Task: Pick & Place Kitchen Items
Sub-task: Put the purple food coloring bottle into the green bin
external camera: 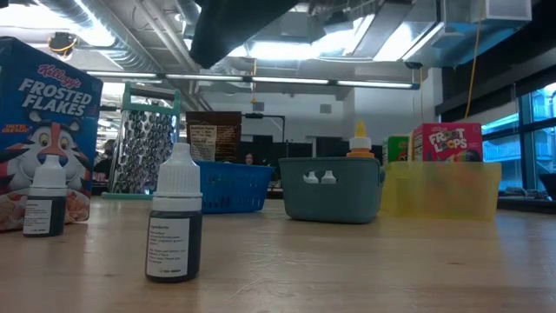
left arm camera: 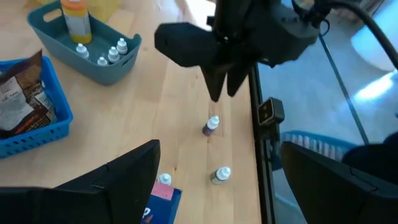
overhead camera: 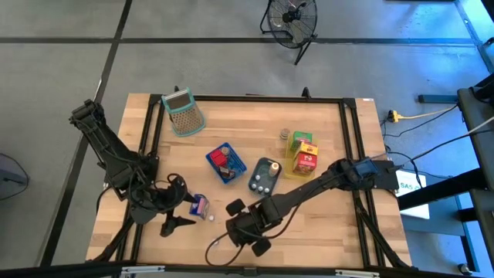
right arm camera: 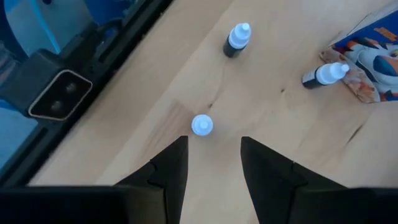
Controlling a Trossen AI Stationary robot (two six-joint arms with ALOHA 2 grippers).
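Note:
Three small dark bottles with white caps stand on the wooden table near its front edge. My right gripper [right arm camera: 214,142] points down over one bottle [right arm camera: 201,125], fingers open, the cap just ahead of their tips; the left wrist view shows it [left arm camera: 225,87] above that bottle [left arm camera: 211,124]. The other two bottles [right arm camera: 236,38] [right arm camera: 324,73] stand farther off, one beside a small Frosted Flakes box [right arm camera: 373,59]. My left gripper [left arm camera: 219,149] hangs wide open at the front left [overhead camera: 184,205], next to the box [overhead camera: 199,205].
A blue basket [overhead camera: 225,163] with packets, a teal tray [overhead camera: 264,175] with little bottles and a yellow tray [overhead camera: 302,154] with cereal boxes stand mid-table. A grater [overhead camera: 183,112] stands at the far left. The black table frame [right arm camera: 56,93] runs close by the bottles.

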